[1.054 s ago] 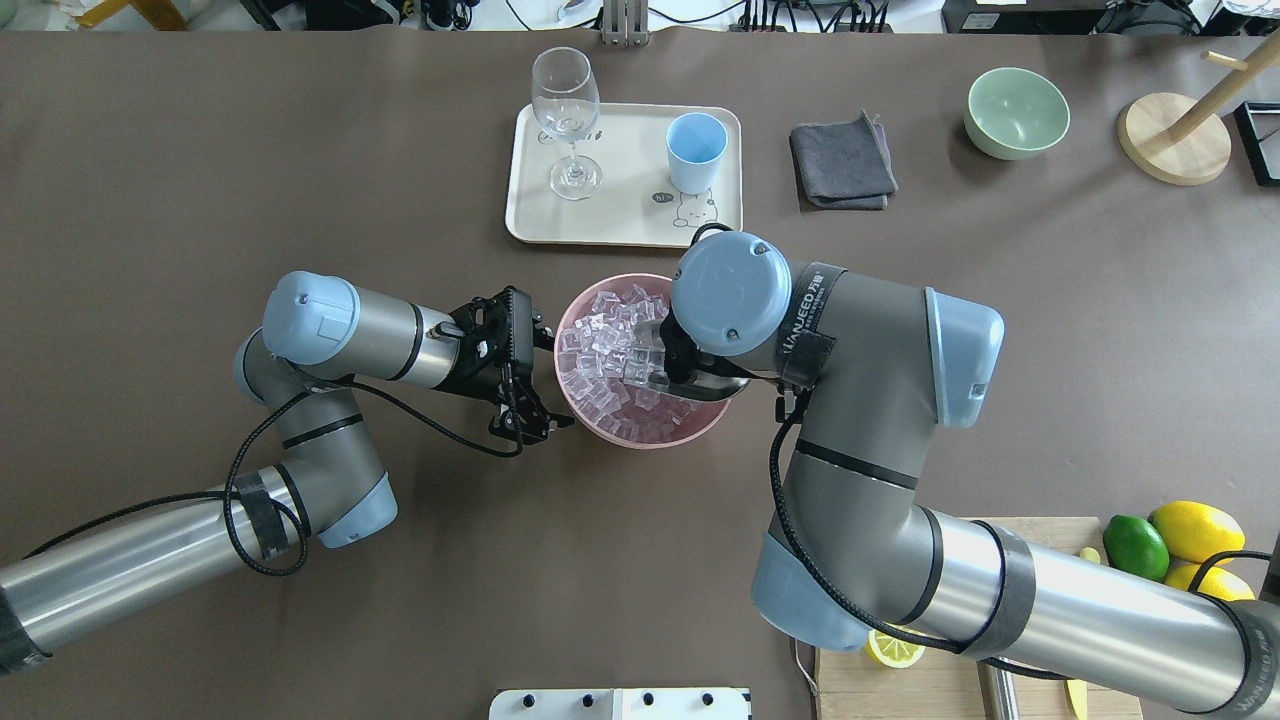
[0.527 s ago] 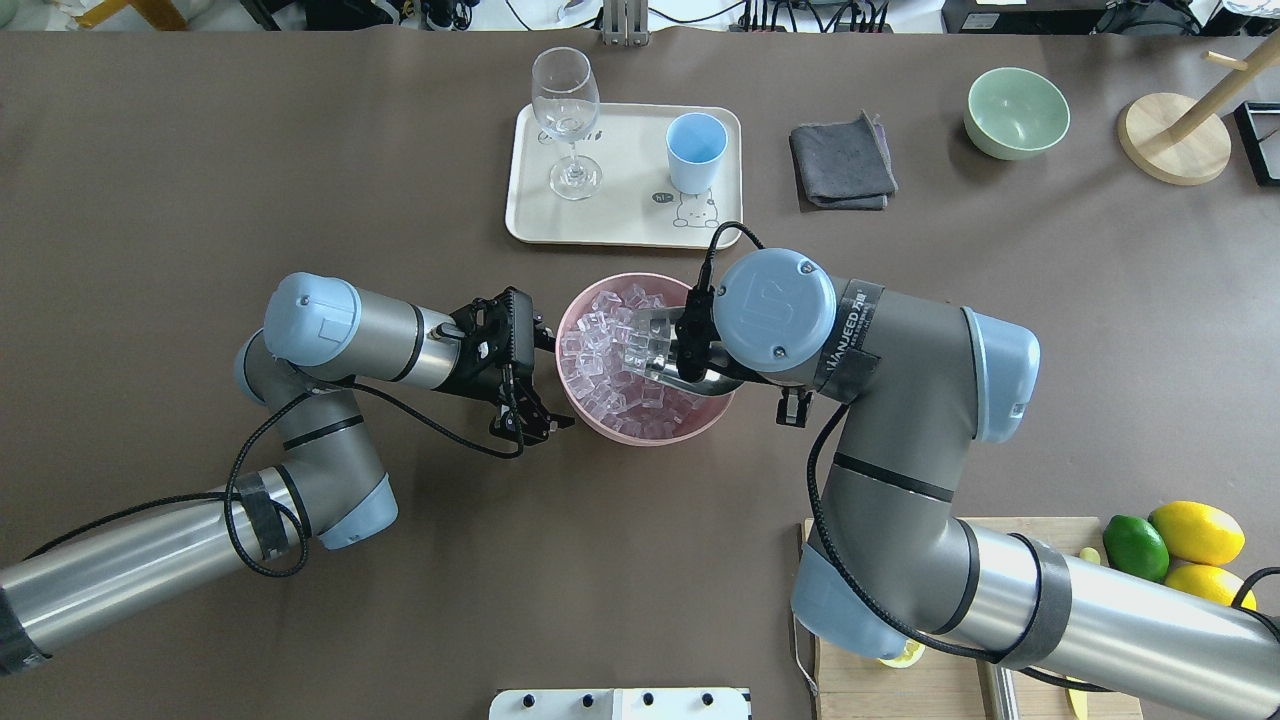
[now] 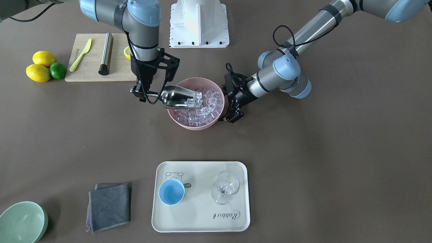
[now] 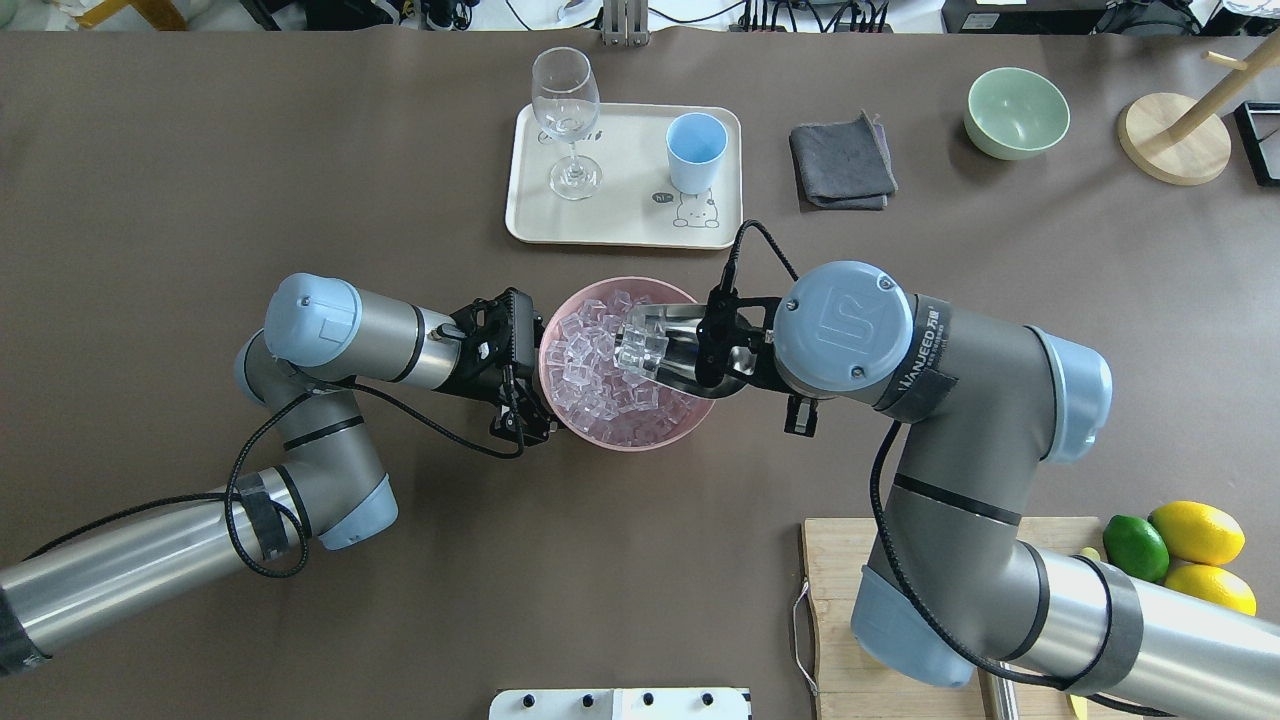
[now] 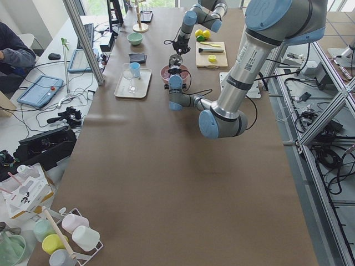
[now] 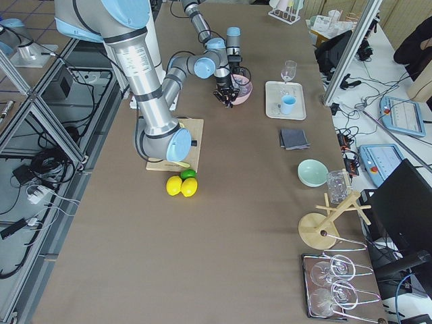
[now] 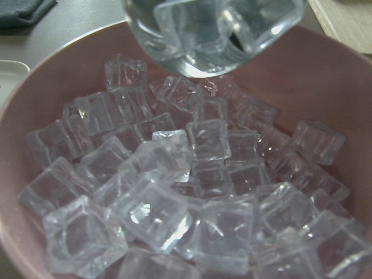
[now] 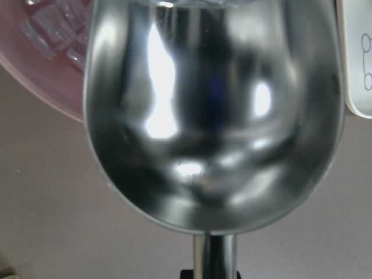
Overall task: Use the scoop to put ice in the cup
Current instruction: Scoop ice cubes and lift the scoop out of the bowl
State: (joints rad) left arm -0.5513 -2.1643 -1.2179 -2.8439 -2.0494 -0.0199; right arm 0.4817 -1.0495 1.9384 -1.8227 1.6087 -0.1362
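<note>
My right gripper (image 4: 728, 345) is shut on the handle of the steel scoop (image 4: 678, 345) and holds it tilted over the pink bowl (image 4: 640, 438). Several ice cubes (image 4: 640, 345) sit in the scoop's mouth, and many more ice cubes (image 4: 590, 375) fill the bowl. The scoop (image 3: 173, 96) also shows in the front view, level with the bowl's rim. My left gripper (image 4: 536, 380) is open, its fingers against the bowl's left side. The light blue cup (image 4: 696, 150) stands empty on the cream tray (image 4: 620, 225), beyond the bowl.
A clear stemmed glass (image 4: 566, 120) stands on the tray left of the cup. A grey cloth (image 4: 843, 162), a pale green bowl (image 4: 1016, 112) and a wooden stand (image 4: 1175, 135) lie at the far right. A cutting board (image 3: 98, 72) with a steel cylinder (image 3: 105, 54) sits under my right arm.
My right arm has turned the scoop a little, nearly in place, with ice in it. The pink bowl has slid slightly left against my left gripper.
</note>
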